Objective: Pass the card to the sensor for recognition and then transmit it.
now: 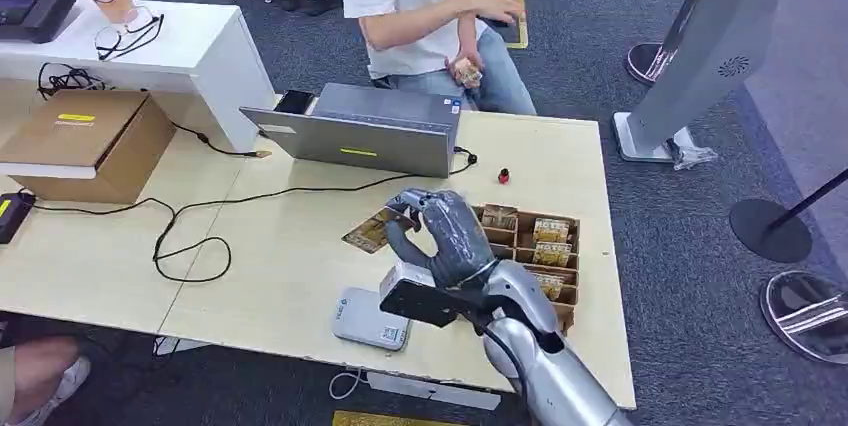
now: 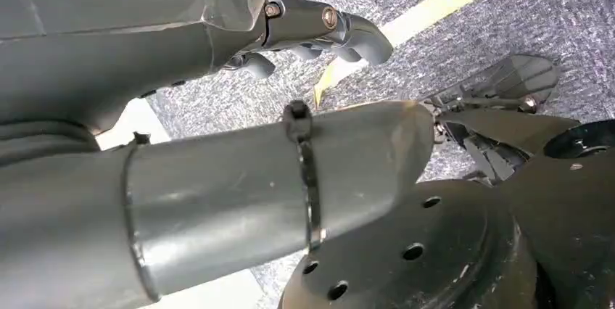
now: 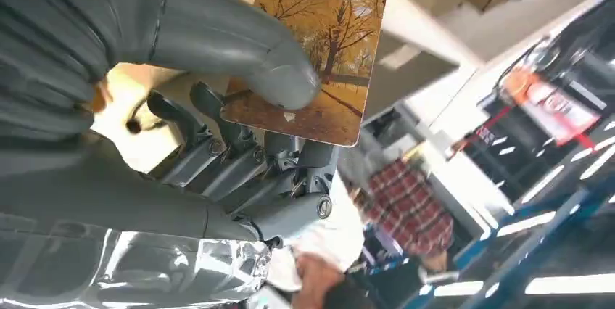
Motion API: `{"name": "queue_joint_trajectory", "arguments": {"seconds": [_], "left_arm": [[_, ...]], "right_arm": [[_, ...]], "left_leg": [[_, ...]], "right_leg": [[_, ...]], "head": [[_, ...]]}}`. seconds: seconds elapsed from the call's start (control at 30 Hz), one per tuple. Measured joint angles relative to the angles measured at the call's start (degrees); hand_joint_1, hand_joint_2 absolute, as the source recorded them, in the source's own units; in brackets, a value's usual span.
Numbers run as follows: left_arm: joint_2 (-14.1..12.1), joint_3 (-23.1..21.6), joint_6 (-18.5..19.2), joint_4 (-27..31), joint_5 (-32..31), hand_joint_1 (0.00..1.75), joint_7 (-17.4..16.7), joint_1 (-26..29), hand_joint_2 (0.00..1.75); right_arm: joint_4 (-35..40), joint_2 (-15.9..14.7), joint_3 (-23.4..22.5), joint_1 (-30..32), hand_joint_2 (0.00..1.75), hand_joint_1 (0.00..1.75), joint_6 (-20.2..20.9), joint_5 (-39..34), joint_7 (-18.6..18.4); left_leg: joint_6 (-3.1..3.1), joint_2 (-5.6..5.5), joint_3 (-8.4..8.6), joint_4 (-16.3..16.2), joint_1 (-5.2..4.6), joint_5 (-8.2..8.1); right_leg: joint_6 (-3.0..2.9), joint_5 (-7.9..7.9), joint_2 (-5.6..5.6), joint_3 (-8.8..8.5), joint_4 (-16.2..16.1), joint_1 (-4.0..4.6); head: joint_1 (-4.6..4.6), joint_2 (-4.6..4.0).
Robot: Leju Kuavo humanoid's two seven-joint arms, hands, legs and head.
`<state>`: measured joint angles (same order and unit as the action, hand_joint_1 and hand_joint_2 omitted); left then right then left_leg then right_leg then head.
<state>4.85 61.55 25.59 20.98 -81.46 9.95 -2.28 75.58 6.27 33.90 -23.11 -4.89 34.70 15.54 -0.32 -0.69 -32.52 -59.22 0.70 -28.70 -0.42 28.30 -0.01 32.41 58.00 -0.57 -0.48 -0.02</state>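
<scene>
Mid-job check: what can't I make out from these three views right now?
- Card: the right wrist view's edge cuts off its far end; the right hand covers part of it in the head view.
- Sensor: the right forearm hides one end in the head view; its markings are too small to read.
- Left hand: seen from behind in the left wrist view; fingers stretch out over the floor, its palm side is hidden.
- Card tray: labels too small.

Orange autumn-tree card (image 3: 326, 48), grey hand (image 3: 217, 149)

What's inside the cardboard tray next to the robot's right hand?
The brown cardboard tray holds stacks of orange-brown cards in its compartments. The right hand and its forearm cover the tray's near-left part.
</scene>
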Motion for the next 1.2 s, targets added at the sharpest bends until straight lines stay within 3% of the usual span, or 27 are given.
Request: {"name": "queue_joint_trajectory", "arguments": {"seconds": [0.23, 0.47, 0.83, 1.2], "left_arm": [[-0.15, 0.0, 0.0, -0.22, -0.15, 0.0, 0.11, -0.18, 0.0], [-0.33, 0.0, 0.0, -0.68, 0.0, 0.0, -0.39, -0.46, 0.0], [-0.46, 0.0, -0.04, -1.14, 0.33, 0.0, -0.39, -0.66, 0.0], [-0.46, 0.0, -0.15, -1.14, 1.42, 0.0, -0.46, -0.55, 0.0]], "right_arm": [[-0.33, 0.0, 2.8, 0.28, 1.75, 1.75, 5.16, -4.7, 0.02], [-4.3, 0.83, 6.18, -0.09, 1.75, 1.75, 7.82, -5.11, -1.57], [-11.69, 2.58, 9.18, -1.55, 1.75, 1.75, 8.45, -6.14, -2.38], [-18.43, 4.2, 10.62, -2.81, 1.75, 1.75, 7.14, -4.52, -5.84]], "left_leg": [[0.0, 0.0, 0.0, 0.0, 0.0, 0.0], [0.0, 0.0, 0.0, 0.0, 0.0, 0.0], [0.0, 0.0, -0.01, 0.0, 0.0, 0.0], [0.0, 0.0, -0.01, 0.0, 0.0, 0.0]], "right_leg": [[0.0, 0.0, -0.01, 0.0, 0.0, 0.0], [0.0, 0.0, 0.0, 0.0, 0.0, 0.0], [0.0, 0.0, -0.01, 0.0, 0.0, 0.0], [0.0, 0.0, 0.0, 0.0, 0.0, 0.0]], "head": [[0.0, 0.0], [0.0, 0.0], [0.0, 0.0], [0.0, 0.0]]}}
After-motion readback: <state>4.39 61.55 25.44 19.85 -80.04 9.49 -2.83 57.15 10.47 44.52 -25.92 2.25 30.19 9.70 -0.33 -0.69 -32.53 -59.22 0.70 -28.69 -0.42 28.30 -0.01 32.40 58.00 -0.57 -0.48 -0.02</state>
